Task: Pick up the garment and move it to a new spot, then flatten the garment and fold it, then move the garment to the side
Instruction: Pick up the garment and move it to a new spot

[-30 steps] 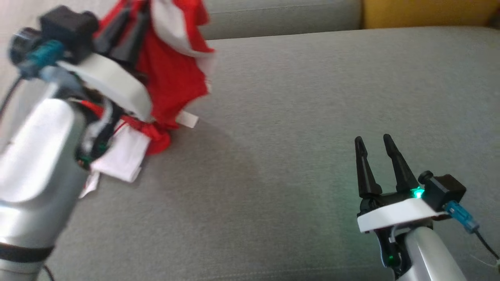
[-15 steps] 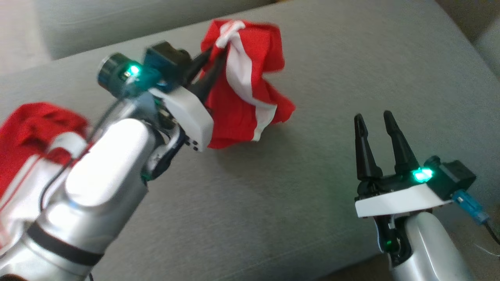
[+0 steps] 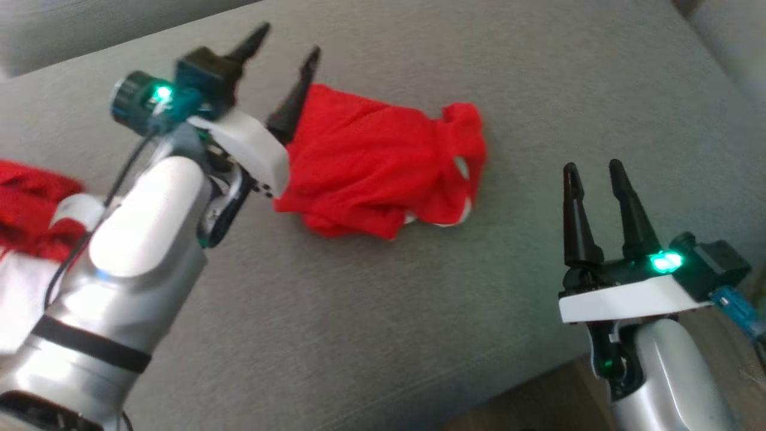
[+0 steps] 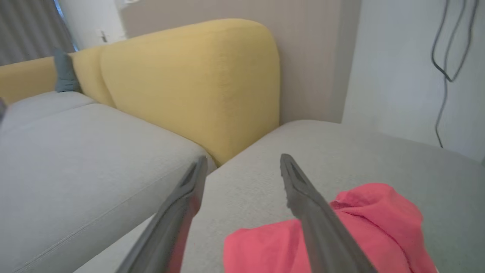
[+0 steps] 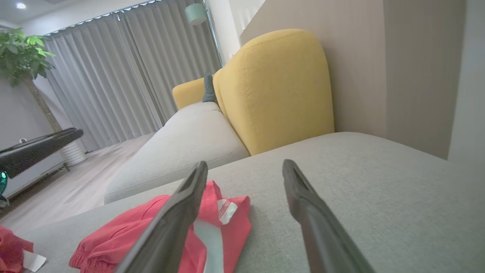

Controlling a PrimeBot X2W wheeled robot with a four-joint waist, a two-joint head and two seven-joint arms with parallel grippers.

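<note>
Red garment (image 3: 383,167) lies bunched up on grey sofa seat (image 3: 419,335). L gripper (image 3: 288,41) is just left of garment, fingers spread wide, nothing in them. R gripper (image 3: 592,167) is right of garment, apart from it, also spread wide & empty. More red-and-white clothes (image 3: 30,209) lie far left of garment.

Grey sofa seat (image 3: 383,311); yellow back cushion (image 5: 273,87) behind; curtains (image 5: 113,76) & plant (image 5: 22,53) in bg.

Matt grey woven sofa (image 3: 371,323); soft, perhaps jersey, red garment (image 3: 371,167).
</note>
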